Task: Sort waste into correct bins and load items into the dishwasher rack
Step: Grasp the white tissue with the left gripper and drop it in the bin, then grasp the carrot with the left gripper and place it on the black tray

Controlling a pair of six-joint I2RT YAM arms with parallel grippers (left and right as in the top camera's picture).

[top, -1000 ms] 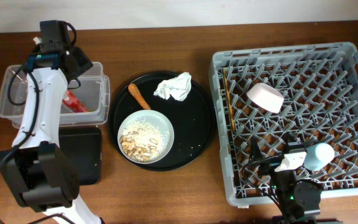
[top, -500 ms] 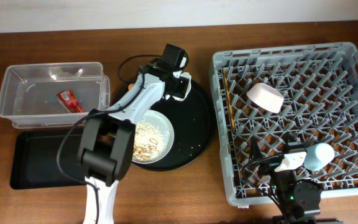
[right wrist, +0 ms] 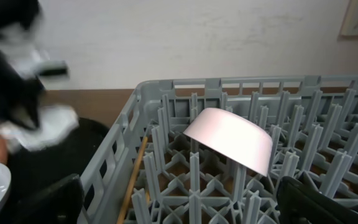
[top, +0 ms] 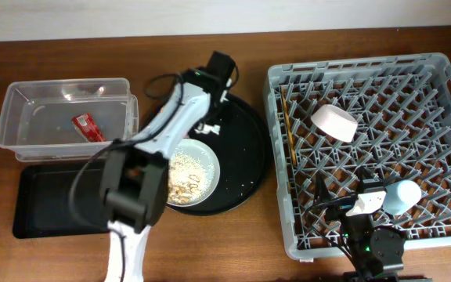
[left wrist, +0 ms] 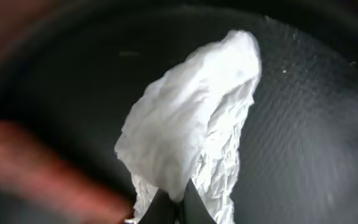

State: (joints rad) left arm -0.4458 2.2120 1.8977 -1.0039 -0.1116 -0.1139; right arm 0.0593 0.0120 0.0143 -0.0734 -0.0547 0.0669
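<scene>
In the left wrist view my left gripper [left wrist: 179,202] is shut on the lower edge of the crumpled white napkin [left wrist: 191,124], which hangs above the round black tray [top: 249,164]. Overhead, the left gripper [top: 212,117] covers the napkin. The red sauce packet [top: 84,127] lies in the clear tub [top: 22,102]; the black bin [top: 45,211] sits in front of it. A pale plate [top: 185,172] holds rice and brown scraps. The grey rack [top: 445,70] holds the white bowl [top: 334,122], chopsticks [top: 289,125] and blue cup [top: 404,196]. My right gripper [right wrist: 188,205] stands open over the rack's near side.
A blurred reddish-brown object [left wrist: 36,168] lies left of the napkin on the round tray. The left arm [top: 163,137] stretches across the plate's left side. The right arm's base [top: 370,243] sits at the rack's front edge. Bare wooden table [top: 210,251] lies in front.
My left arm swung right from the clear tub to the round tray, came down over the napkin, and its jaws closed on it. The right arm has not moved.
</scene>
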